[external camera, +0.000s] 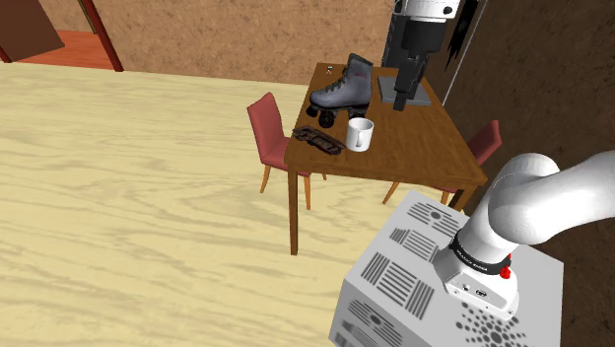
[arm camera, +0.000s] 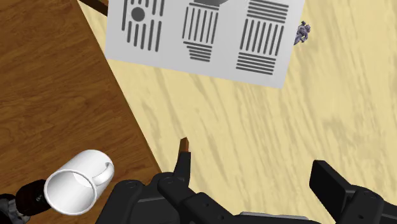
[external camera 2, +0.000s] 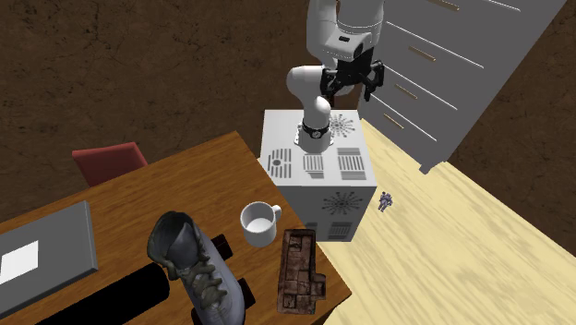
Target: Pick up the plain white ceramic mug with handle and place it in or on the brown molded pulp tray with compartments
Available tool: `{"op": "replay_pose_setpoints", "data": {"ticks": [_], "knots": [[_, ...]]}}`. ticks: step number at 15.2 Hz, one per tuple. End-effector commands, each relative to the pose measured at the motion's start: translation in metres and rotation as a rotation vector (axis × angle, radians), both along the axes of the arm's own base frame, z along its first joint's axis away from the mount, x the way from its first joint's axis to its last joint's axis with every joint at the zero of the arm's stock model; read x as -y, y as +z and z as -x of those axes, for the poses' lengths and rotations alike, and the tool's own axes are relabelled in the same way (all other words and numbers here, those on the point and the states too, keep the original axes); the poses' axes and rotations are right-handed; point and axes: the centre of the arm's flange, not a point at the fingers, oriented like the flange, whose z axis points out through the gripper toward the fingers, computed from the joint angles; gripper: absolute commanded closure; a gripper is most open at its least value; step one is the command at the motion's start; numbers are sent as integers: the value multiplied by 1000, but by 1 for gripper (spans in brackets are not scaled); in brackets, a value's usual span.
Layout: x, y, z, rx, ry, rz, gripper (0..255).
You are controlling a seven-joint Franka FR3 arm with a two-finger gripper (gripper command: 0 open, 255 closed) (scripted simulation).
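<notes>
I judge nothing is done yet: the white mug (external camera: 360, 133) stands upright near the tabletop (external camera: 419, 148) edge facing the stand (external camera 2: 318, 166), just beside the brown compartment tray (external camera: 318, 139), while my gripper (arm camera: 253, 168) hangs wide and empty, well apart from both.

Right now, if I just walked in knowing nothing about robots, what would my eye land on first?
Probably the grey roller skate standing on the wooden table, with a white mug and a brown tray beside it near the table's edge. Then the white robot arm, rising from a patterned box next to the table, its black gripper open in the air and holding nothing.
</notes>
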Motion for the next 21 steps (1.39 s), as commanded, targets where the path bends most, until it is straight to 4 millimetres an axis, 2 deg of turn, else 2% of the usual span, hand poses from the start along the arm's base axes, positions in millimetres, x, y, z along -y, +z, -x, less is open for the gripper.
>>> {"op": "replay_pose_setpoints", "data": {"ticks": [1, 21], "knots": [[0, 0, 0, 0, 0, 0, 0], [168, -145, -127, 36, -60, 50, 0]]}}
